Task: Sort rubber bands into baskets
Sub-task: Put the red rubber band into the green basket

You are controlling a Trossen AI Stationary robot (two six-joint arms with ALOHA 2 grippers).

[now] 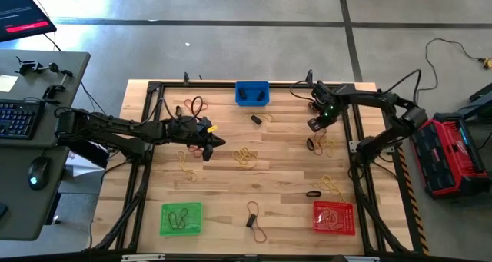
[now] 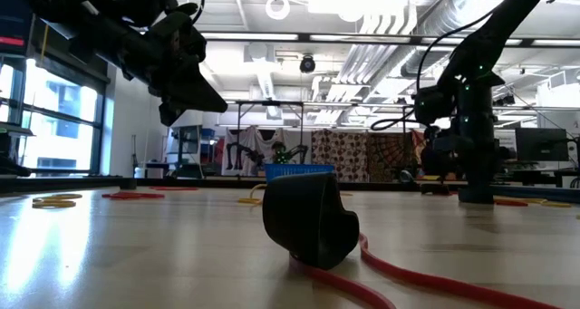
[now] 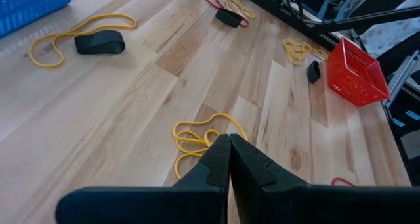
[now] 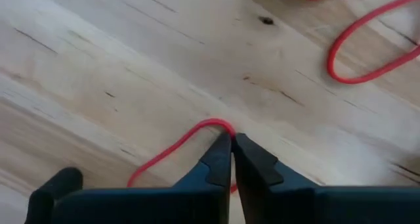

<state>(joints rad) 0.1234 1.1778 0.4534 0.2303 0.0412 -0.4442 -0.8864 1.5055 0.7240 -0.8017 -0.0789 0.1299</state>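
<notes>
My right gripper [image 4: 231,138] points down at the table's far right [image 1: 315,125] and is shut on a red rubber band [image 4: 170,152] lying on the wood. My left gripper [image 3: 230,140] hovers shut and empty over the table's middle [image 1: 217,143], above a yellow rubber band [image 3: 197,135]. More yellow, red and black rubber bands lie scattered flat on the table. The blue basket [image 1: 252,93] stands at the far edge. The green basket [image 1: 182,219] is near left and holds dark bands. The red basket [image 1: 334,217] is near right. My right gripper pinches the red band at the top of its curve [image 4: 213,123], only at the free ends of its two fingers. The fingers come from above, pointing down, across the strand. The band is slack and lies on the table.
A second red band [image 4: 374,50] lies close beside the held one. A black piece with a red band [image 2: 308,218] sits near the front edge, between the green and red baskets. A dark metal frame [image 1: 146,131] runs around the table.
</notes>
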